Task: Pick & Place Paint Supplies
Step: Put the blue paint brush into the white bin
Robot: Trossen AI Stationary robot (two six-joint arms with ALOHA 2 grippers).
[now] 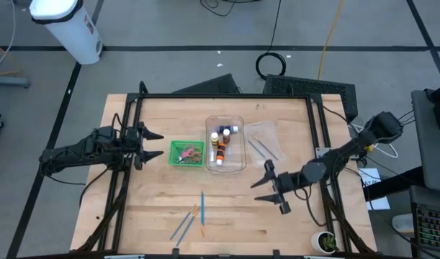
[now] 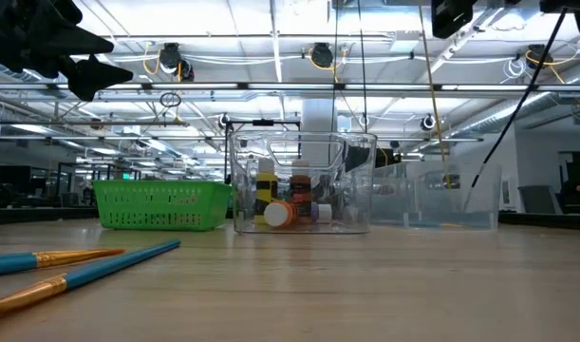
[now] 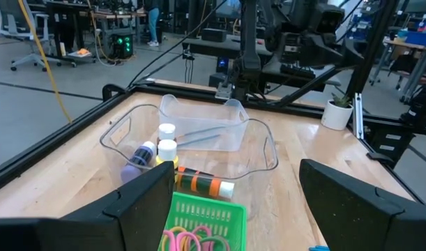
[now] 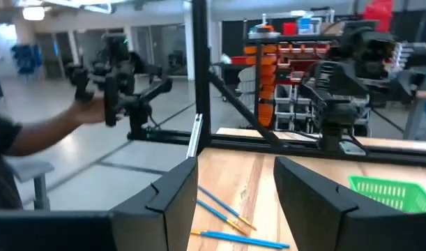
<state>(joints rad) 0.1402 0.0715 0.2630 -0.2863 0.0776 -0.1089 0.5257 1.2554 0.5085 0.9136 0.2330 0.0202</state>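
A clear bin [image 1: 225,142] in mid-table holds small paint bottles [image 3: 165,148]. To its left a green basket [image 1: 186,153] holds scissors with pink and orange handles [image 3: 188,240]. A second clear bin [image 1: 265,142] on the right holds thin brushes. Three blue and orange brushes [image 1: 194,216] lie flat on the wood near the front edge [image 2: 71,266]. My left gripper [image 1: 153,144] hovers open, left of the basket, pointing level at it [image 3: 237,171]. My right gripper [image 1: 266,187] hangs open above the table right of the loose brushes, nothing between its fingers [image 4: 235,167].
A black frame [image 1: 220,96] runs round the table's edges. Bare wood lies between the loose brushes and the bins. Beyond the table's front edge a person's arm [image 4: 38,132] reaches to a dark device [image 4: 115,90]. A small potted plant [image 1: 325,242] stands at the near right corner.
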